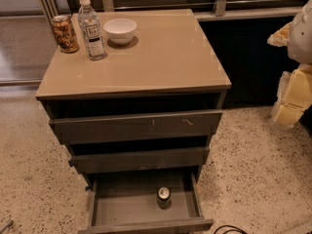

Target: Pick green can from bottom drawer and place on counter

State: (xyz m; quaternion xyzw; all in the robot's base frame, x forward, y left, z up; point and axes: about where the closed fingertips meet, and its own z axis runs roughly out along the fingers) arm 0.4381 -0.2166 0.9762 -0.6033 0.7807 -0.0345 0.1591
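Note:
The green can [164, 197] stands upright in the open bottom drawer [122, 209], near its right side, with its silver top facing up. The counter [165, 57] is the tan top of the dark cabinet above it. My gripper [291, 77] shows as white and pale yellow parts at the right edge of the view. It is beside the cabinet at about counter height, well away from the can and up to its right. It holds nothing that I can see.
An orange-brown can [65, 33], a water bottle [91, 29] and a white bowl [120, 30] stand at the counter's back left. The bottom drawer sticks out well past the two upper ones. A black cable [229, 229] lies on the speckled floor.

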